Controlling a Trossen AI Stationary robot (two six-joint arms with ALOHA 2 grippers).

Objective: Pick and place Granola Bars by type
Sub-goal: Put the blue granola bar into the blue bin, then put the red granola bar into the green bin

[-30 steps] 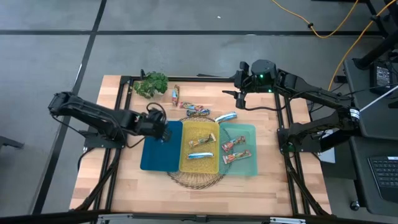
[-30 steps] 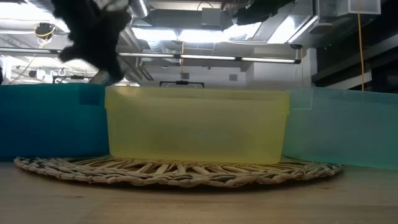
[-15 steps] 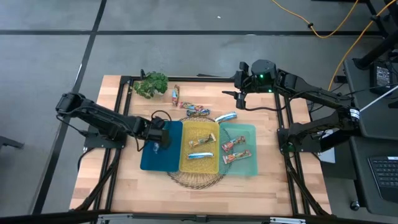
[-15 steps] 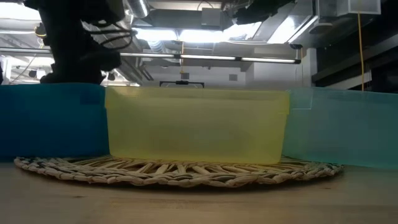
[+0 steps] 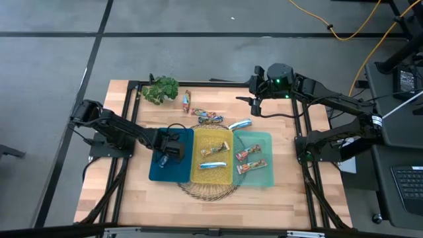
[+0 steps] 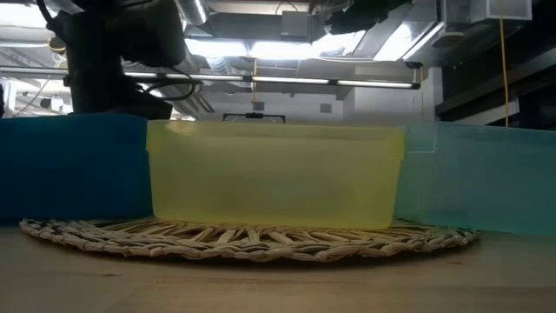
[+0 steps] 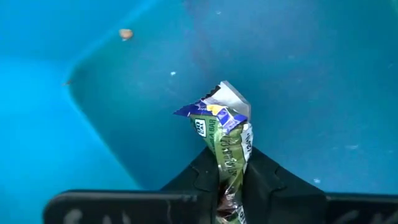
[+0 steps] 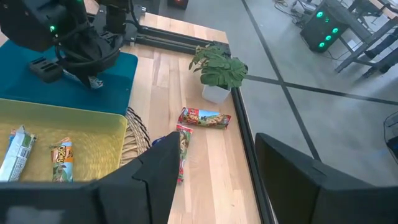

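One bar point(image 7: 227, 140) was pinched in my left end effector point(image 7: 231, 180), low inside the blue bin point(image 7: 93, 74). I judged it best to spread slowly. My right end effector point(image 8: 211, 168) hung spread.

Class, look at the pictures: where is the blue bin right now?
In the high view the blue bin sits left of centre, leftmost of three bins, touching the yellow bin; the left claw is lowered into it.

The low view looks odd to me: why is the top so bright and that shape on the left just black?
Low view: ceiling lights shine toward the lens, so the left arm above the blue bin is a backlit silhouette. Left wrist view: evenly lit, the granola bar in the left gripper reads clearly.
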